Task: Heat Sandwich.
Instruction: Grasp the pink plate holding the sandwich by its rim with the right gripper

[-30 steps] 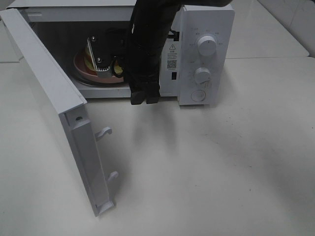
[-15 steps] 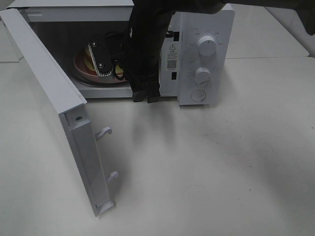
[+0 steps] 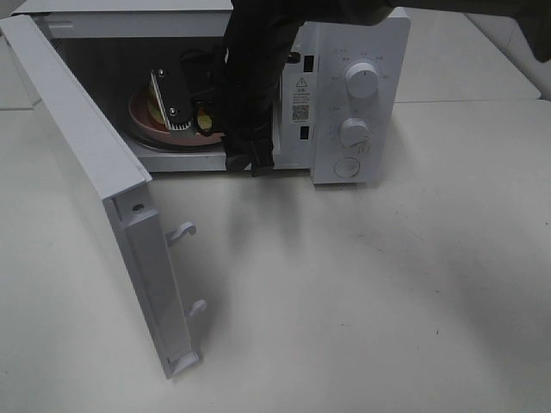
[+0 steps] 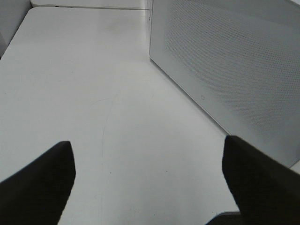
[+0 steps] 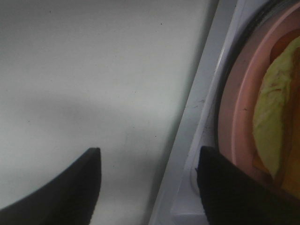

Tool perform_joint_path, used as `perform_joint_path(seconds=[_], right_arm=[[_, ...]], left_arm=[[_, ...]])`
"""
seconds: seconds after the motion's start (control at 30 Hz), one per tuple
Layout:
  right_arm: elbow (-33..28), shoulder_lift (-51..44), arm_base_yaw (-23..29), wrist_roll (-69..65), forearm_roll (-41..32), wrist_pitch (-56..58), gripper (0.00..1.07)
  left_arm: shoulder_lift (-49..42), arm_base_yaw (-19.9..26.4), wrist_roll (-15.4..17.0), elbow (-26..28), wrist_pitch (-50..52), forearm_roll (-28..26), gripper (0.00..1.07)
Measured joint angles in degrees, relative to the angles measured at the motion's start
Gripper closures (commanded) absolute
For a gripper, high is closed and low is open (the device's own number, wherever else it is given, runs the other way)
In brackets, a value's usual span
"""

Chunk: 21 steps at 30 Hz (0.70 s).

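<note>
The sandwich [image 5: 271,117] shows pale yellow-green filling and lies on the round pink plate [image 5: 236,119] inside the open microwave [image 3: 357,43]. From above, only a sliver of the sandwich [image 3: 156,108] and the plate [image 3: 140,116] shows behind the arm. My right gripper [image 3: 250,163] hangs open at the oven's front sill, beside the plate and apart from it. In the right wrist view that gripper [image 5: 149,159] has only table and sill between its fingers. My left gripper [image 4: 147,145] is open over bare table and holds nothing.
The microwave door [image 3: 86,146] swings far out to the left, its latch hooks [image 3: 185,231] facing the table. Two knobs [image 3: 362,79] and a button sit on the right-hand control panel. A perforated white panel [image 4: 225,70] stands close beside the left gripper.
The right arm has shifted slightly back and left at the oven opening, its fingertips rising a little toward the sill. Plate, sandwich and door have not moved.
</note>
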State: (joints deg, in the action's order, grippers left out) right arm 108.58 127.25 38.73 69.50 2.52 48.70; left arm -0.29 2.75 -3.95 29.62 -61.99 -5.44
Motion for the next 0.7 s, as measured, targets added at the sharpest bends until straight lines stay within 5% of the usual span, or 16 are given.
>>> perform_joint_path(seconds=[0.7], right_arm=[[0.0, 2.9, 0.0, 0.0, 0.2, -6.9, 0.49]], left_arm=[[0.0, 0.0, 0.0, 0.0, 0.0, 0.0, 0.26]])
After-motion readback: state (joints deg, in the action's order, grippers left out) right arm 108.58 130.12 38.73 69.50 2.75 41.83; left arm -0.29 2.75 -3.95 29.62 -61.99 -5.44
